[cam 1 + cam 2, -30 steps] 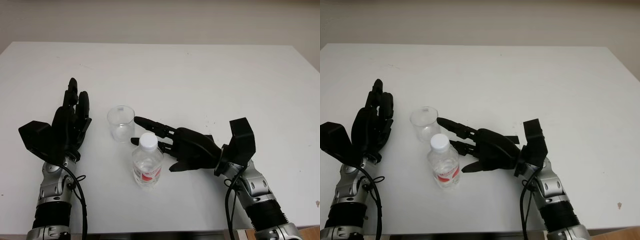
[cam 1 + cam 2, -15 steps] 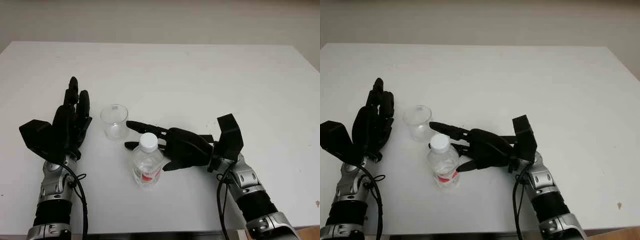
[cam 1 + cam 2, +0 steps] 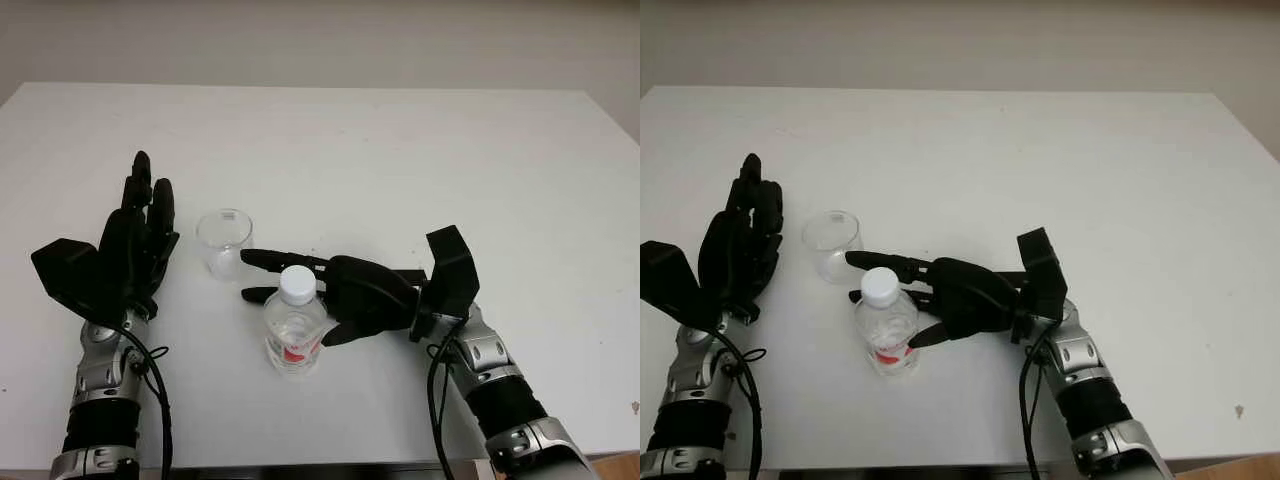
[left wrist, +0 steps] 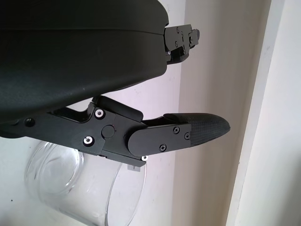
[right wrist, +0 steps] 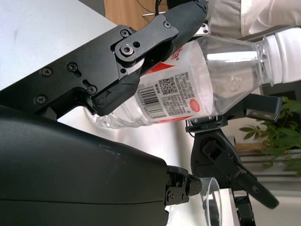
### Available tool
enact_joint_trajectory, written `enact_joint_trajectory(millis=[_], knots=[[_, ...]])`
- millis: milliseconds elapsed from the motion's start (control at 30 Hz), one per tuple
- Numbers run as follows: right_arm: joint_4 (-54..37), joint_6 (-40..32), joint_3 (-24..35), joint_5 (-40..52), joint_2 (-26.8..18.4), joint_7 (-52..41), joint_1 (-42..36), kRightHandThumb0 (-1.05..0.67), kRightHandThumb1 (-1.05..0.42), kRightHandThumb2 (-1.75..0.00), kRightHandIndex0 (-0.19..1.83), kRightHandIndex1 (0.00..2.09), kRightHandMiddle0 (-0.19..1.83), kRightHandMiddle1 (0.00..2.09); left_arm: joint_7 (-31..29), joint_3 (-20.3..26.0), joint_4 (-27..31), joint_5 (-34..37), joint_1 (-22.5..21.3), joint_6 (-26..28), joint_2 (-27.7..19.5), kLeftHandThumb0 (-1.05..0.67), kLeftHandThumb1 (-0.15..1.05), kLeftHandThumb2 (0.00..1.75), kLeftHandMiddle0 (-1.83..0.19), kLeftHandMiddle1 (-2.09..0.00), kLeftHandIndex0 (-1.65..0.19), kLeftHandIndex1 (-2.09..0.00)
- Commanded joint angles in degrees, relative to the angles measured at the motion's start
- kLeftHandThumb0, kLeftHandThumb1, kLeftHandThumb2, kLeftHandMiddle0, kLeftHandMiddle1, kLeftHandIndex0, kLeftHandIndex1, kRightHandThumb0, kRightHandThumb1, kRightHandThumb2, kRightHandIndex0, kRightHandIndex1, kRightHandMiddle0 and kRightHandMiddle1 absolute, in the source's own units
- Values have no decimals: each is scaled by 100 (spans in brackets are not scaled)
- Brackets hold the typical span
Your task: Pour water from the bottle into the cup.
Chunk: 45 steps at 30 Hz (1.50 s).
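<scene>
1. Table (image 3: 420, 150): a plain white top spanning nearly the whole head view, from the upper edge down to the lower edge where both arms come in.

2. Right hand (image 3: 330, 295): it sits just right of centre in the lower half of the frame, reaching leftward. Two fingers (image 3: 275, 260) pass behind and beside the bottle and a thumb comes in low in front. In the right wrist view a finger lies across the label and seems to touch it, but the hand has not closed firmly; I read it as spread around the bottle, not yet gripping.

3. Left hand (image 3: 135, 250): at the left of the frame, palm turned toward the cup and just beside it, holding nothing, not touching the glass as far as I can tell.

4. Bottle (image 3: 294, 330): upright at lower centre, clear plastic, white cap (image 3: 297, 284) still screwed on, red-and-white label low on the body. Judged from its look, it is light, thin-walled and likely to dent or slip under a hard squeeze. The best hold is around the middle of the body at the label, below the shoulder. The cap must come off before anything pours.

5. Cup (image 3: 223, 243): small clear tumbler, upright and empty-looking, just up and left of the bottle, between the two hands. It looks light and easily knocked, so the left hand should steady it at the wall.
</scene>
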<state>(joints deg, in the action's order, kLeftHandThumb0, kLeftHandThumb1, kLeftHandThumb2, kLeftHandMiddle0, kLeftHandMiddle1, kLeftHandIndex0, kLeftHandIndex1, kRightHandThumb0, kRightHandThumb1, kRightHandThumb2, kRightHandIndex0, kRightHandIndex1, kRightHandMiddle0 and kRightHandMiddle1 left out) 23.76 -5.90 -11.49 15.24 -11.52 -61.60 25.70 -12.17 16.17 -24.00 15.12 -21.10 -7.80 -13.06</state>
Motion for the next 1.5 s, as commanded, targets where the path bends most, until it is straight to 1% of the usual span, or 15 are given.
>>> enact_joint_trajectory(millis=[0, 200, 367, 500, 567, 733, 800, 900, 967, 1167, 1200, 1267, 1300, 1367, 1467], knots=[[-48, 97, -39, -46, 14, -57, 103, -91, -76, -6, 13, 24, 6, 15, -5, 20, 45, 1, -149, -24, -70, -69, 105, 50, 13, -6, 11, -6], [-147, 142, -143, -118, 10, -123, 114, -87, -74, -5, 15, 26, 15, 22, -4, 19, 47, -11, -154, -24, -88, -69, 105, 50, 12, -6, 11, -6], [-188, 368, -244, -261, 76, -89, 124, -67, -74, -5, 22, 31, 24, 31, 14, 10, 36, -44, -157, -70, -82, -70, 105, 50, 12, -6, 10, -6], [-20, 832, -340, -346, 162, -218, 205, -57, -76, -5, 16, 82, 1, 114, 3, 5, 64, -43, -138, -87, -78, -69, 105, 50, 12, -5, 11, -6], [80, 1028, -381, -380, 171, -313, 247, -55, -76, -5, 22, 114, 14, 146, 50, 3, 80, -60, -129, -98, -58, -70, 105, 49, 11, -6, 10, -6], [128, 1398, -460, -495, 126, -500, 321, -42, -75, -5, 66, 179, 67, 191, 40, 4, 130, -2, -85, -114, -22, -70, 105, 48, 12, -5, 11, -5], [-95, 1285, -522, -606, 32, -454, 295, -37, -75, -5, 80, 197, 75, 202, 46, 6, 157, 10, -64, -101, -14, -70, 105, 48, 12, -5, 11, -5], [-391, 1312, -532, -692, -30, -331, 145, -28, -77, -6, 107, 208, 91, 209, 53, 23, 168, 23, -46, -123, -3, -69, 105, 48, 11, -6, 11, -6], [-552, 1558, -496, -725, -7, -115, -31, -25, -81, -7, 134, 209, 122, 209, 32, 31, 152, 32, -40, -155, -9, -69, 105, 47, 11, -6, 10, -6], [-655, 1803, -395, -680, 141, 540, -326, -18, -94, -14, 171, 209, 170, 209, 49, 31, 128, 35, -38, -116, -28, -69, 105, 47, 11, -6, 10, -6], [-629, 1817, -385, -675, 159, 607, -332, -15, -93, -19, 175, 209, 176, 209, 50, 32, 125, 38, -38, -113, -26, -69, 105, 47, 10, -6, 9, -6], [-588, 1820, -378, -671, 179, 701, -324, -11, -68, -71, 181, 209, 182, 209, 33, 31, 116, 43, -39, -114, -30, -68, 105, 47, 11, -6, 10, -6], [-574, 1816, -377, -670, 183, 736, -317, -11, -62, -85, 182, 209, 182, 209, 19, 28, 111, 46, -40, -116, -35, -68, 105, 48, 11, -5, 11, -5], [-574, 1607, -321, -586, 213, 831, -294, -14, -57, -96, 183, 209, 183, 209, 36, 23, 110, 23, -37, -122, -38, -69, 105, 48, 11, -5, 11, -5], [-553, 1257, -73, -346, 336, 1146, -259, -20, -64, -86, 183, 209, 183, 209, 58, 21, 93, -3, -38, -144, -37, -69, 105, 48, 10, -6, 10, -6]])
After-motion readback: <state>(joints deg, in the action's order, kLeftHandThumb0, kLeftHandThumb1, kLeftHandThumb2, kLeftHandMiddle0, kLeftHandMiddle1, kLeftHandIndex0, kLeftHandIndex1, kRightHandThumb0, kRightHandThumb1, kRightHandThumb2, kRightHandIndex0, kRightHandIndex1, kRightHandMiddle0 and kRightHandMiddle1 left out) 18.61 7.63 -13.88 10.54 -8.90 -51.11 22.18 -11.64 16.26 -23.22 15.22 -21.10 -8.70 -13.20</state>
